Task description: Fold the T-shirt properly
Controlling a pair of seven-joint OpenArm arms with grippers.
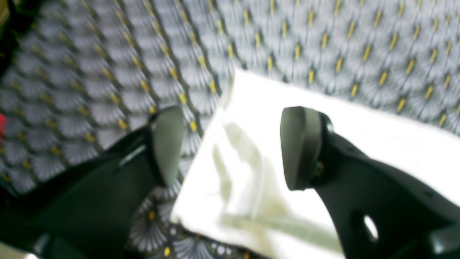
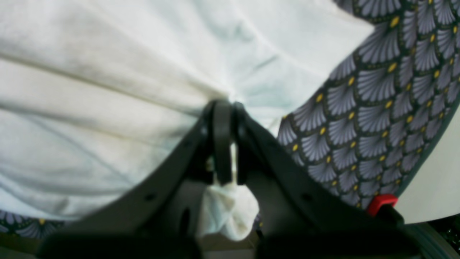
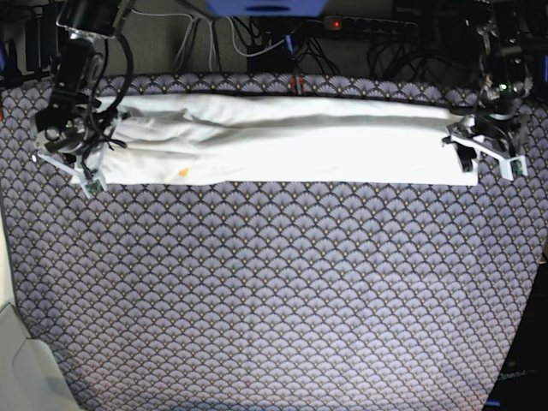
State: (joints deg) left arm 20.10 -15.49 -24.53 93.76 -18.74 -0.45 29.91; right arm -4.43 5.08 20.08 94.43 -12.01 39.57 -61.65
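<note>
The white T-shirt (image 3: 282, 141) lies as a long narrow band across the far part of the table, plain side up, with a small orange spot showing near its front edge. My right gripper (image 3: 84, 164) is at the band's left end. In the right wrist view it (image 2: 224, 108) is shut on a bunch of the shirt's cloth (image 2: 107, 90). My left gripper (image 3: 469, 147) is at the band's right end. In the left wrist view it (image 1: 233, 147) is open, its fingers astride a corner of the shirt (image 1: 359, 136) without touching it.
A fan-patterned grey and yellow tablecloth (image 3: 274, 291) covers the table. Cables and a power strip (image 3: 368, 24) run behind the far edge. A pale surface (image 3: 21, 368) borders the cloth at the front left corner.
</note>
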